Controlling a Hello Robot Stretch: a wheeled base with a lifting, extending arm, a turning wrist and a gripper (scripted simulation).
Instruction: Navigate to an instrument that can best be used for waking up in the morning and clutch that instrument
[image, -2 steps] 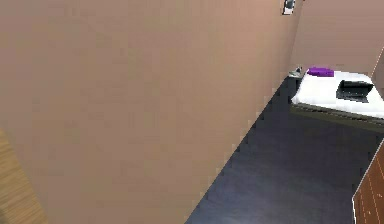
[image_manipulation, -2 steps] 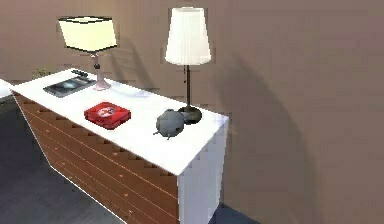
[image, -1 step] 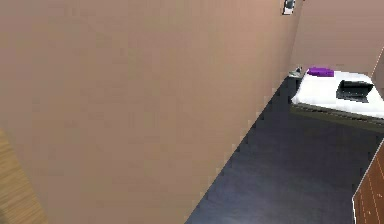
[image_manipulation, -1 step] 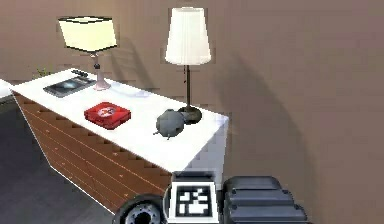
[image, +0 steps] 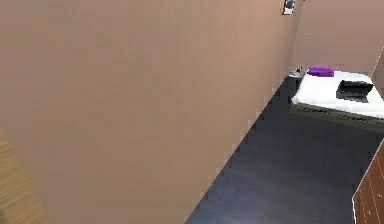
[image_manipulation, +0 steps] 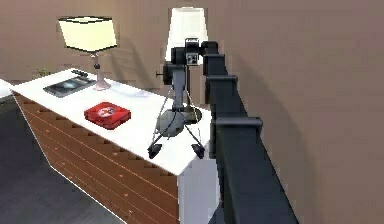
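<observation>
Navigation looks done: arm (image_manipulation: 235, 130) reaches over the dresser (image_manipulation: 90, 150), jaws down at a small dark round thing (image_manipulation: 183, 122), likely the clock, on its top near a lamp (image_manipulation: 187, 25); jaw state and any hold cannot be told, clutch unconfirmed.

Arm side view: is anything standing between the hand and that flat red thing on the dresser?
Nothing visible does. Bare white dresser top lies between the hand and the red thing. Whether that red thing is the alarm clock, I cannot tell.
</observation>
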